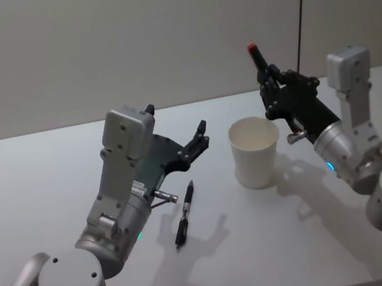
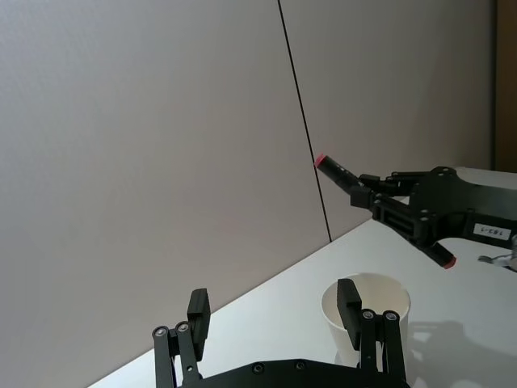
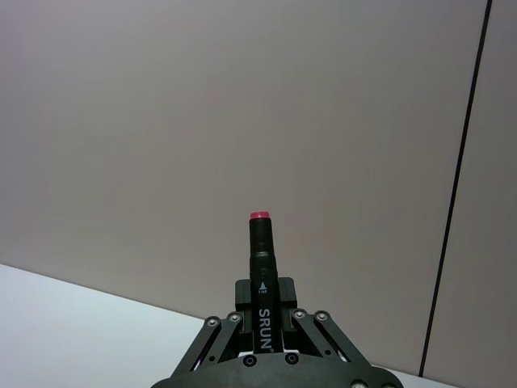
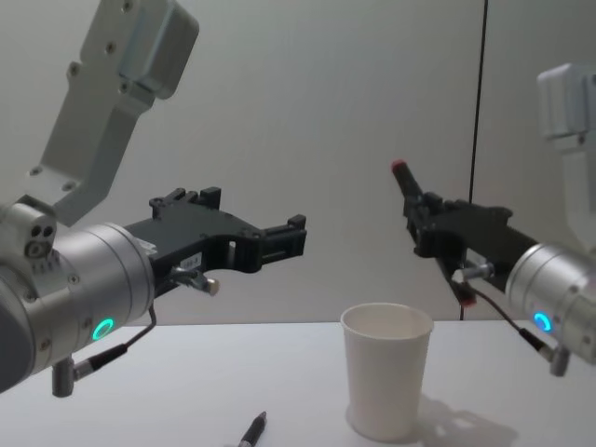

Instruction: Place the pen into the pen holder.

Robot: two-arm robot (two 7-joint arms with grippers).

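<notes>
Nearest you, a slim black pen [image 1: 183,215] lies flat on the white bench [image 1: 36,183], at about 8 o'clock from the cup, with its tip pointing away from the robot. The chest view catches one end of it [image 4: 252,430] at the bottom edge.

Just beyond and above it hangs the left pincer [image 1: 201,137]. Its fingers are spread wide with nothing between them, and it is raised off the bench at roughly 9 o'clock from the cup. Its own wrist camera looks out between the two parted fingers [image 2: 198,311] toward the cup.

The plain white paper cup [image 1: 255,153] stands upright on the bench between the two arms, its mouth open and nothing showing inside.

Farther back, at about 1 o'clock from the cup, the right pincer [image 1: 267,85] is clamped on a black marker pen with a red end [image 1: 258,62]. The pen is in the air, well above the rim, tilted with the red end uppermost.

Behind everything you have the grey wall [image 1: 87,50] and a thin black cable [image 1: 300,7] running down it.
</notes>
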